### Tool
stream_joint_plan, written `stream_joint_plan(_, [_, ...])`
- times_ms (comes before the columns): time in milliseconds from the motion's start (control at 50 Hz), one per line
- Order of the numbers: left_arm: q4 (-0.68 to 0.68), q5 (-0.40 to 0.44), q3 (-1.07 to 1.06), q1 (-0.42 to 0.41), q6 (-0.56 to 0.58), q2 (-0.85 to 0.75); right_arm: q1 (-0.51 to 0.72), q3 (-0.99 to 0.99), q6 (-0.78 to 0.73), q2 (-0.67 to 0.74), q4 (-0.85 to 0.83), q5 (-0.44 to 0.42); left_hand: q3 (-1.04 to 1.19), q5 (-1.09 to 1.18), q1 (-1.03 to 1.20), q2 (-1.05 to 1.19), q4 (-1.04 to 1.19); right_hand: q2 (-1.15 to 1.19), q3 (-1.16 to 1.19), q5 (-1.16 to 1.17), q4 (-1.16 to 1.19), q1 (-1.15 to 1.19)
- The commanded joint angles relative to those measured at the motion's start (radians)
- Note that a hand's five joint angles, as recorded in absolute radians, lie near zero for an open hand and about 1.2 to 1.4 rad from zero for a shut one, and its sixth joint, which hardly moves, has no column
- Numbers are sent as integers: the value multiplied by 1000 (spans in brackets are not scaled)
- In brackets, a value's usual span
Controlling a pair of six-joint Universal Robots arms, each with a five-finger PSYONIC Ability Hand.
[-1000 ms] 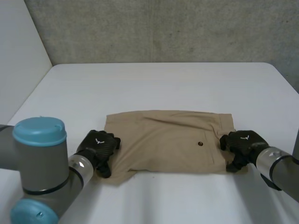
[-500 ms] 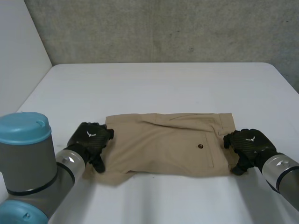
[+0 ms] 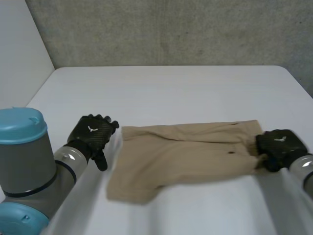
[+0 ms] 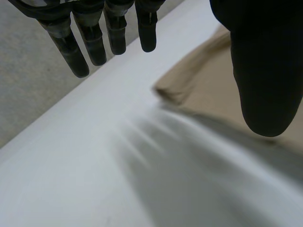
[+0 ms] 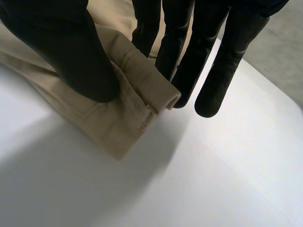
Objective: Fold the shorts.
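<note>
the tan shorts (image 3: 186, 152) lay rumpled on the near part of the table (image 3: 171, 88), their right end pinched between the thumb and fingers (image 5: 177, 52) of the right hand (image 3: 279, 147), while the left hand (image 3: 92, 134) hung just beside their left edge, fingers straight and spread, holding nothing.

Plain tan shorts (image 3: 186, 152), white table (image 3: 171, 93).

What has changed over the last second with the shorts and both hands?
The left hand has come off the tan cloth shorts and now sits open beside their end, apart from them. The right hand, still pinching the opposite end, has dragged the shorts toward the robot's right, leaving them rumpled. The white table is unchanged.
</note>
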Motion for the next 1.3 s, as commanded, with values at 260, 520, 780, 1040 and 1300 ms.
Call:
stream_joint_plan(260, [-2, 2, -30, 51, -21, 70, 109, -257, -190, -106, 236, -18, -49, -33, -57, -39, -41, 219, 244, 279, 208, 515])
stream_joint_plan(520, [-2, 2, -25, 42, -97, 129, 689, -377, -193, 70, 230, -27, -49, -33, -57, -39, -41, 219, 244, 279, 208, 515])
stream_joint_plan(780, [-2, 1, 74, 12, -138, 133, 692, -435, 86, 120, 199, -77, -40, -25, -48, -31, -32, -1002, -978, -943, -1013, -707])
stream_joint_plan(1040, [-32, -25, 295, -179, -308, -40, 402, -423, 502, -26, 196, -31, -26, -10, -33, -16, -18, -1002, -978, -943, -1013, -707])
stream_joint_plan(1300, [-91, -303, 338, -389, -439, -291, 408, -362, 385, 152, 236, 39, -37, -22, -45, -28, -29, -1002, -978, -943, -1013, -707])
